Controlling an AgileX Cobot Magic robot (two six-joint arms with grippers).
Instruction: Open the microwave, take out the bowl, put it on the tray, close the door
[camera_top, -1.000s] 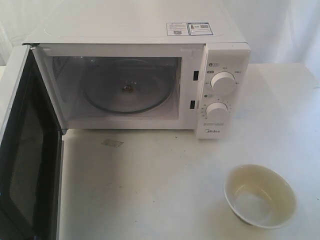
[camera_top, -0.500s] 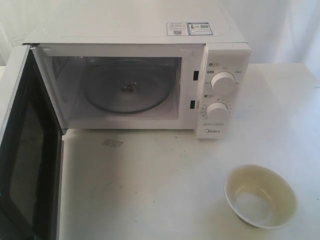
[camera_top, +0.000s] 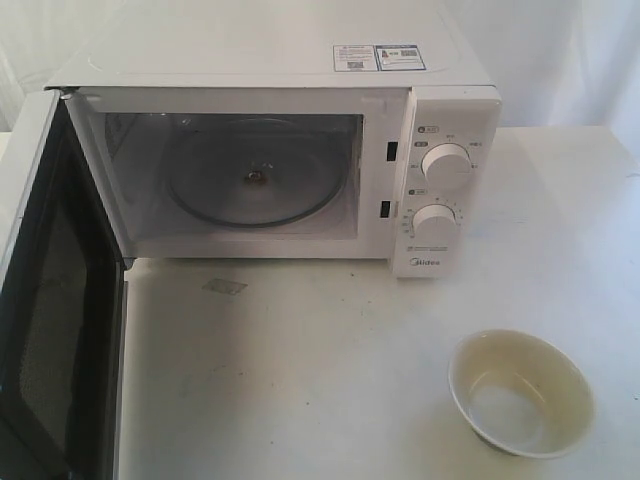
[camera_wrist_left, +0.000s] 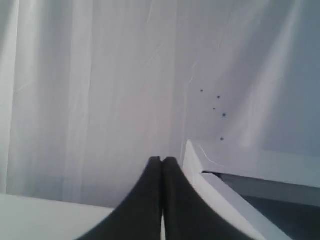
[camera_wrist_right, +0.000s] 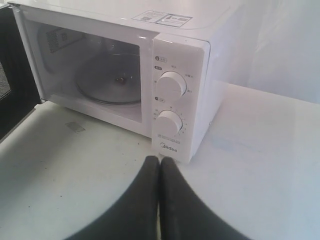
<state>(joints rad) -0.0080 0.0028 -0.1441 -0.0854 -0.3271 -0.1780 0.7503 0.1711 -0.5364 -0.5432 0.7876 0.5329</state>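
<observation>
The white microwave (camera_top: 440, 110) stands at the back of the table. Its door (camera_top: 55, 300) is swung wide open to the left, dark window facing inward. Inside, the glass turntable (camera_top: 250, 180) carries nothing. The cream bowl (camera_top: 520, 392) sits upright on the table at the front right, with nothing holding it. No tray shows in any view. Neither gripper appears in the exterior view. My left gripper (camera_wrist_left: 161, 161) is shut and empty, next to a white edge of the door (camera_wrist_left: 220, 192). My right gripper (camera_wrist_right: 160, 161) is shut and empty, above the table in front of the microwave (camera_wrist_right: 172, 100).
The white table (camera_top: 300, 370) has a small grey patch (camera_top: 225, 287) in front of the oven. White curtains (camera_wrist_left: 100, 75) hang behind and beside the table. The open door juts out over the table's left front.
</observation>
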